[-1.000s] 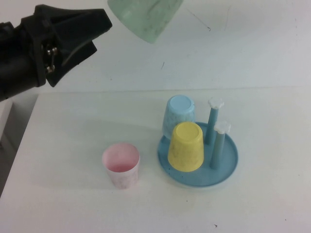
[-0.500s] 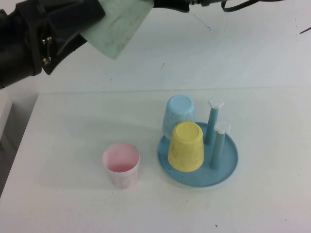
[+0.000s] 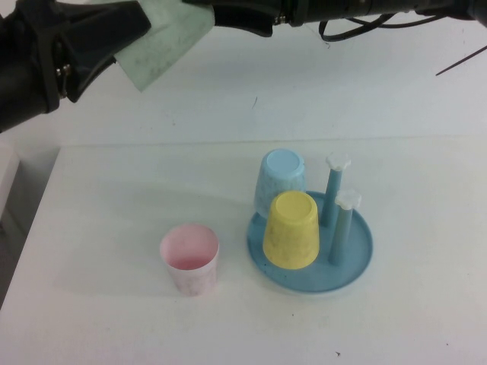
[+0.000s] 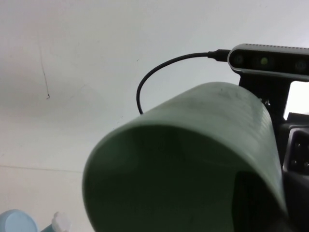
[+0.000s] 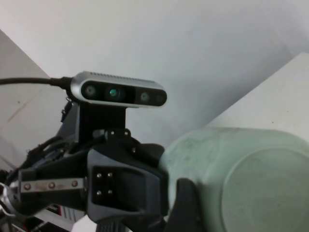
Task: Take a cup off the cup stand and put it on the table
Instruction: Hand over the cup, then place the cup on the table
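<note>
Mid-air handover, by the look of it. The mint-green cup [image 3: 163,42] hangs high above the desk [image 3: 114,213], well clear of the cup stand [image 3: 358,258], between both grippers. Left gripper [image 3: 125,34], reaching in from the left at the upper edge, has its jaws closed on the cup's rim end; its wrist view looks into the cup's mouth. Right gripper [image 3: 228,11] reaches in horizontally at the base end, jaws spread wide; whether it grips cannot be told. Cup tilted.
</note>
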